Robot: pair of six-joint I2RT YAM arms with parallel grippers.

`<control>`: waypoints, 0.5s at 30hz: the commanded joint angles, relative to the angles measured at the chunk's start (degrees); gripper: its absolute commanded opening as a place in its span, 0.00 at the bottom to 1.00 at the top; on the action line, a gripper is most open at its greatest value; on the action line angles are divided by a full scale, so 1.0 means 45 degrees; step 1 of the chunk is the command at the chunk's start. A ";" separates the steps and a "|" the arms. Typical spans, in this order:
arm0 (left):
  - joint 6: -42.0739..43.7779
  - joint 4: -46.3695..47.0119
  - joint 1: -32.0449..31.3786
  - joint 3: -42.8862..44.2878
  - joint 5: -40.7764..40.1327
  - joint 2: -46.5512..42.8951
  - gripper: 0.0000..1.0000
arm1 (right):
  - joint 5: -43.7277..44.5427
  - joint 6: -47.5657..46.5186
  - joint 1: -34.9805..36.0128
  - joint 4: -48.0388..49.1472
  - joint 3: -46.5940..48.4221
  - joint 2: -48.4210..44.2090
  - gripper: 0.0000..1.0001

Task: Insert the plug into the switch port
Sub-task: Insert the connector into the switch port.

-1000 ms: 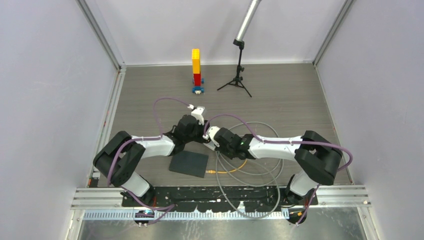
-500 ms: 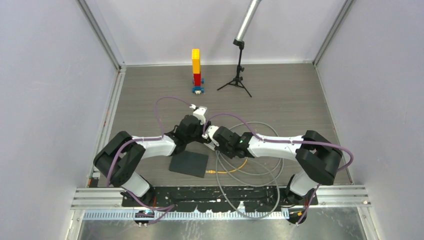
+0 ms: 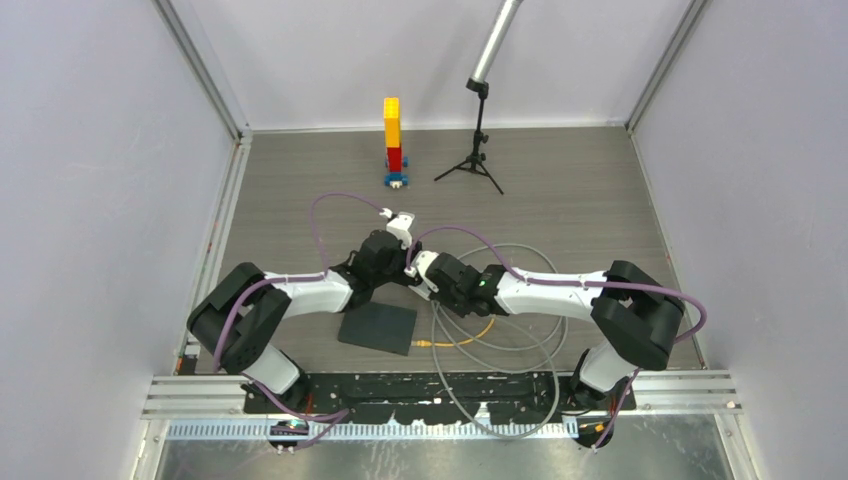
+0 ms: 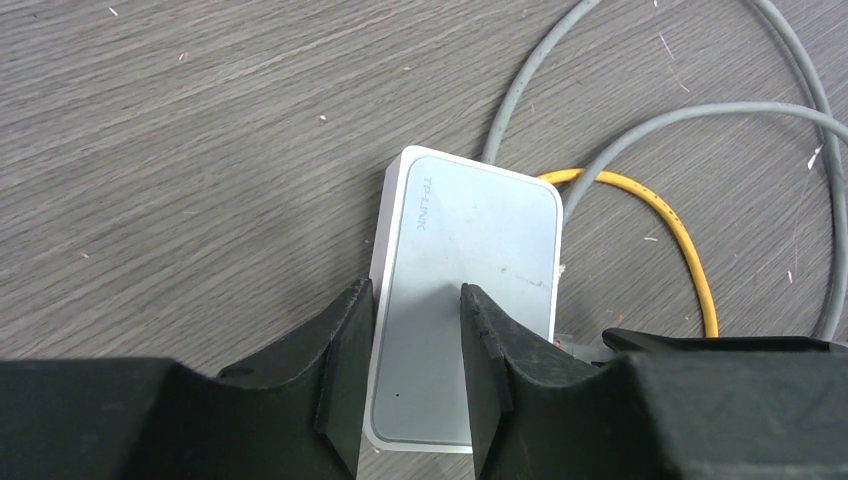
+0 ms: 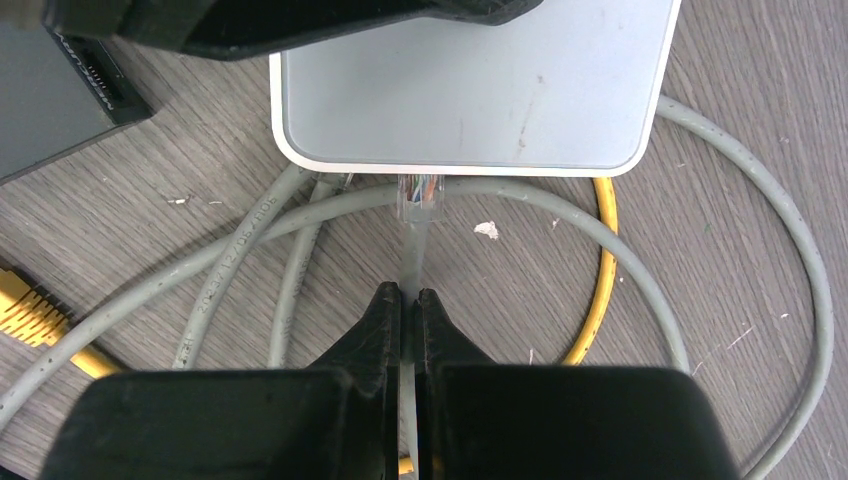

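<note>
The white flat switch box (image 4: pixel 480 235) is held tilted over the wood floor. My left gripper (image 4: pixel 415 300) grips its near end, jaws closed on it. One finger (image 4: pixel 345 340) is at the box's left edge and the other sits on its top. My right gripper (image 5: pixel 410 297) is shut on the grey cable just behind the clear plug (image 5: pixel 420 195). The plug's tip meets the side of the box (image 5: pixel 470 90) and points straight into it. The switch port is hidden under the box's rim. In the top view both wrists meet over the box and hide it.
A black flat box (image 3: pixel 377 327) lies near the left arm. Grey cable loops (image 3: pixel 520 330) and a yellow cable (image 4: pixel 685 250) with a yellow plug (image 5: pixel 25 305) lie around the switch. A brick tower (image 3: pixel 393 140) and a small tripod (image 3: pixel 478 150) stand at the back.
The left wrist has shifted very slightly. The right arm keeps its hold on the cable in the same place.
</note>
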 commanded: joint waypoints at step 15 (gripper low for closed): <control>-0.0670 0.0367 -0.0891 -0.0050 0.2176 0.0310 0.37 | 0.0325 0.0375 0.0085 0.5561 -0.0586 -0.1420 0.00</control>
